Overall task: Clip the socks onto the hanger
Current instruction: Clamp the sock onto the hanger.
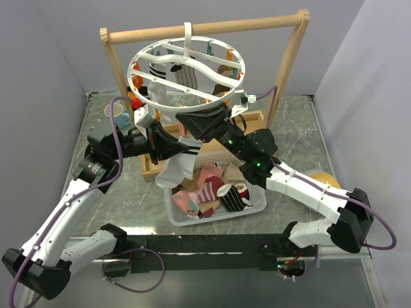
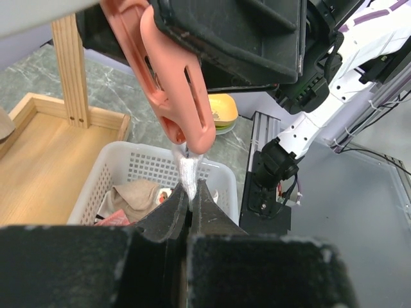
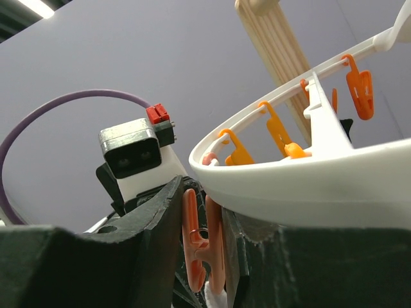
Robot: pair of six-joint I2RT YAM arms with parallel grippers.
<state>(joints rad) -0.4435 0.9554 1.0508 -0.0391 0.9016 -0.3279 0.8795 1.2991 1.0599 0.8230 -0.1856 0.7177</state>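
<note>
Left wrist view: a white sock is pinched in the clenched jaws of the left gripper, its top edge raised to the tip of an orange peg. The right gripper grasps that peg from both sides just under the rim of the round white hanger, which hangs by its hook from the wooden frame.

The sock reaches the mouth of the peg, but whether the peg has bitten on it cannot be told, so this clip looks unfinished. At least three socks already hang inside the ring. Several more socks, pink, striped and dark, lie in the white basket below, so most of the job appears to remain.

Room is tight. The two grippers meet almost touching under the near rim, with the ring and its crossbars directly overhead and the frame's posts to either side. The basket and the frame's wooden tray sit beneath, leaving open space mainly toward the arms' own bases. A blue cup stands well off to the left.
</note>
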